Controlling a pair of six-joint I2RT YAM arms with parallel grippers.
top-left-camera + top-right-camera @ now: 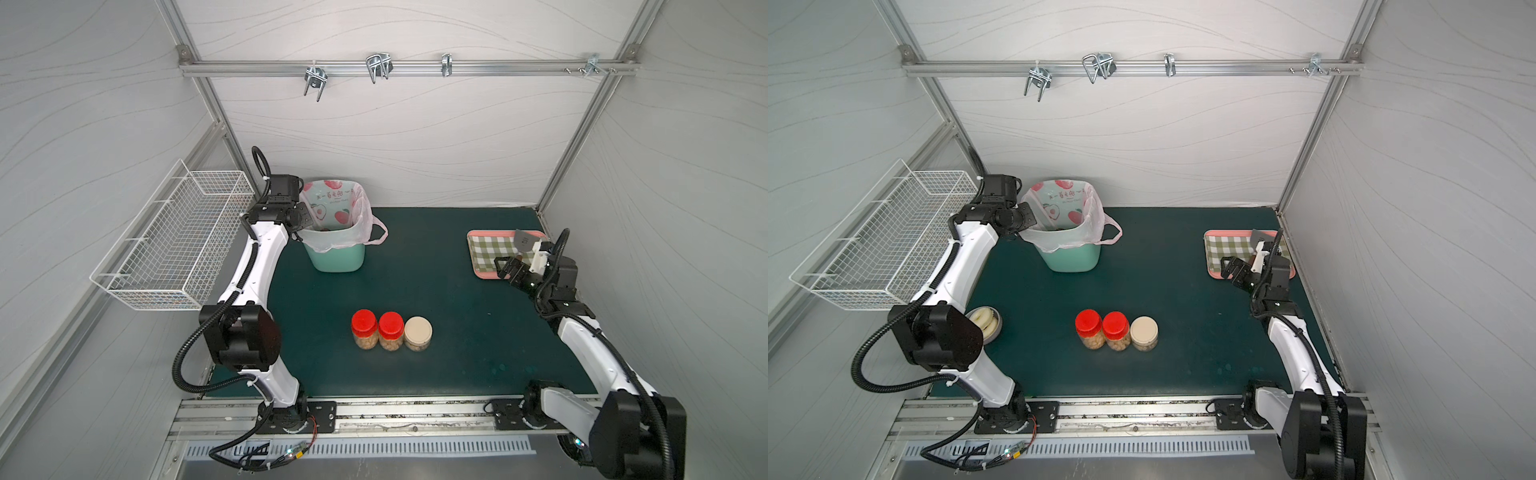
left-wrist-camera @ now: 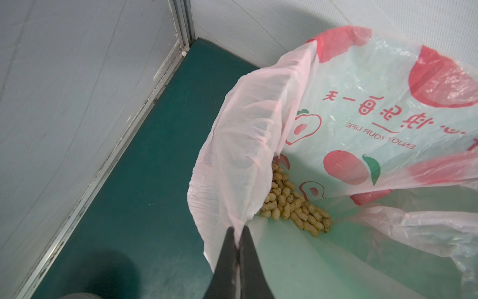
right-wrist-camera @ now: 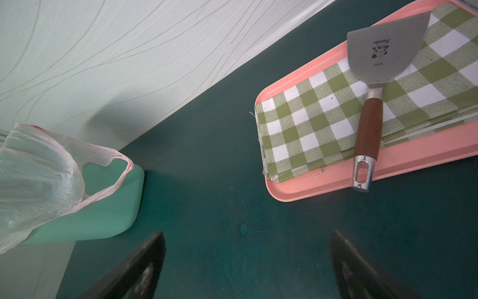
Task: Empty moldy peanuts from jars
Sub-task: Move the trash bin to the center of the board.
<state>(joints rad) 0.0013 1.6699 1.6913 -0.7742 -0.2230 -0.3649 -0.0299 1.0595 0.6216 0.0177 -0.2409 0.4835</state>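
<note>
Three jars stand in a row at the middle of the green mat: two with red lids (image 1: 365, 328) (image 1: 391, 330) and a shorter one with a beige lid (image 1: 418, 332), all lidded with peanuts inside. More moldy peanuts (image 2: 294, 204) lie in a heap at the bottom of the pink printed bag (image 2: 245, 155) lining the mint-green bin (image 1: 338, 259). My left gripper (image 2: 239, 229) is shut on the bag's folded edge at the bin's left rim. My right gripper (image 3: 248, 238) hangs open over bare mat beside the pink tray (image 3: 323, 189), holding nothing.
A steel spatula (image 3: 382, 51) with a brown handle lies on a green checked cloth in the tray. A white wire basket (image 1: 174, 241) hangs on the left wall. A bowl of pale donuts (image 1: 986, 322) sits by the left arm's elbow.
</note>
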